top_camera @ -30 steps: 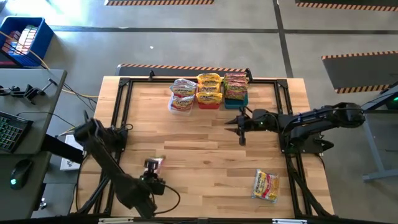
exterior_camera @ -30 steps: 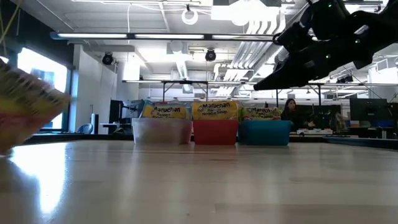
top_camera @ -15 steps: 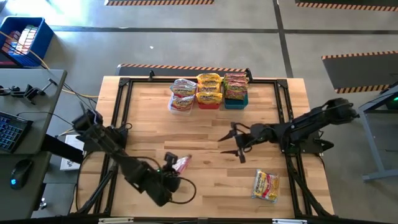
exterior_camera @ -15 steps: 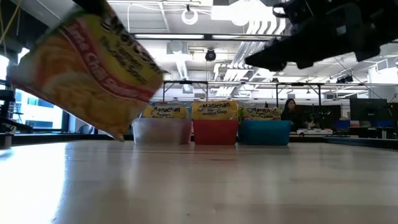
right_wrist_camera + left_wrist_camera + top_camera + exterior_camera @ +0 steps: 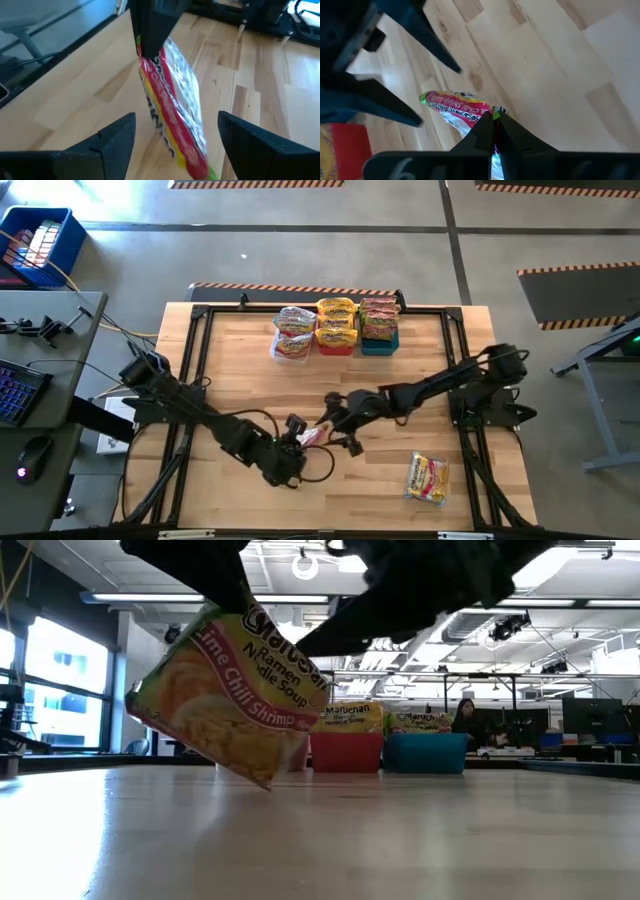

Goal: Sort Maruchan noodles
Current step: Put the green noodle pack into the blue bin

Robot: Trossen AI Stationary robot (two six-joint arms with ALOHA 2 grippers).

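Observation:
A pink, yellow and green Maruchan noodles packet hangs over the middle of the table, with my left gripper shut on it. My right gripper is open. Its fingers stand on either side of the packet without touching it. A yellow packet lies flat near the table's front right corner. More packets stand in the clear bin, the red bin and the teal bin at the far edge. My left gripper pinches the packet's crimped end edge between its two shut fingers. The fingers come from above, slanting down from the table's left. The packet hangs tilted below them, its printed face toward the near edge, clear of the table.
The three bins stand in a row at the table's far middle. A black metal frame runs round the tabletop. Bare wood lies between the bins and the grippers. A desk with a keyboard stands left of the table.
My left gripper has carried the packet toward the table's right, to the middle, and has rolled, turning the packet's face toward the near edge. My right gripper has come away from the bins toward the near left, up to the packet, and has opened wide.

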